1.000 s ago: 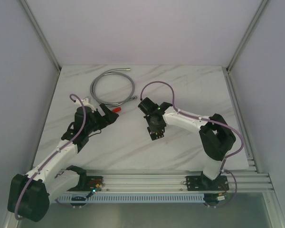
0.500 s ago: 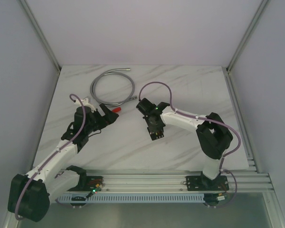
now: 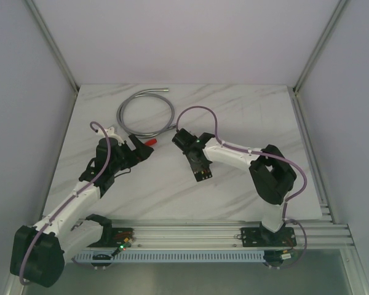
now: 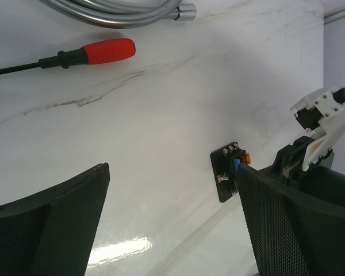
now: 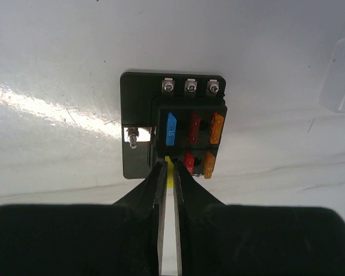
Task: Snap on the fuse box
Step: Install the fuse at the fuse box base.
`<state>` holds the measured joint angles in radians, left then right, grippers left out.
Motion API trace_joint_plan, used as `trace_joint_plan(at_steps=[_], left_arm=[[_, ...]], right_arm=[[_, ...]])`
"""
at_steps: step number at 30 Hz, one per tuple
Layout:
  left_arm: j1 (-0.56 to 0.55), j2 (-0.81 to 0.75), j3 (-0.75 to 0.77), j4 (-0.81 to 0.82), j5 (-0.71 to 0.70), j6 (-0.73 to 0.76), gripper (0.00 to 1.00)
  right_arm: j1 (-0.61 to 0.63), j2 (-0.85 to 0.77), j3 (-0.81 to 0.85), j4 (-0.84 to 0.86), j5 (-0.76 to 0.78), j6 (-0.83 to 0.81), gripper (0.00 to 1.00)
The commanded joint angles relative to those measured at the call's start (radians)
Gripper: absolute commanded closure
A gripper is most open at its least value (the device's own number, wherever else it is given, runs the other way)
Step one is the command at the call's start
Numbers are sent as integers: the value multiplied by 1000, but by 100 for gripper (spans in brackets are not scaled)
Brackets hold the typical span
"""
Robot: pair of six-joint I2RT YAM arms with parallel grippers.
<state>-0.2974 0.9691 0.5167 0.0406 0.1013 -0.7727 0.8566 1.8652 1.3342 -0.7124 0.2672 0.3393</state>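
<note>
Near edge, top view: both arms reach onto the marble table.

Left gripper: fingers spread wide, nothing between them. It hovers at about 9 o'clock from table centre. Its wrist view shows bare marble in the gap.

Right gripper: fingers almost pressed together, pinching a small yellow fuse. The tips sit on the near edge of the fuse box.

Fuse box: flat on the table just right of centre, at 12 o'clock from the right fingertips. Blue, red and orange fuses sit in the far row. Red and orange sit in the near row, with the yellow fuse at the left end of that row. Three screws line the far edge.

Clear cover: on the marble at 2 o'clock from the fuse box in the right wrist view, apart from it.

Screwdriver: red handle, lying flat at 10 o'clock from the fuse box in the top view, just past the left fingertips.

Metal hose: looped on the table beyond the screwdriver, at 11 o'clock from centre.
</note>
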Motion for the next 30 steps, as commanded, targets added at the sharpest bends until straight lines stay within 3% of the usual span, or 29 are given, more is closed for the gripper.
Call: trace_joint_plan(at_steps=[1, 8, 20, 30], left_arm=[[7, -16, 17, -18, 12, 10, 0], [8, -20, 17, -19, 12, 5, 0], [9, -46, 18, -33, 8, 5, 0], [10, -47, 20, -36, 7, 4, 0]], right_arm=[[9, 27, -20, -24, 13, 22, 93], [14, -60, -52, 15, -12, 45, 87], [19, -69, -76, 34, -21, 63, 75], [18, -100, -82, 42, -5, 76, 75]])
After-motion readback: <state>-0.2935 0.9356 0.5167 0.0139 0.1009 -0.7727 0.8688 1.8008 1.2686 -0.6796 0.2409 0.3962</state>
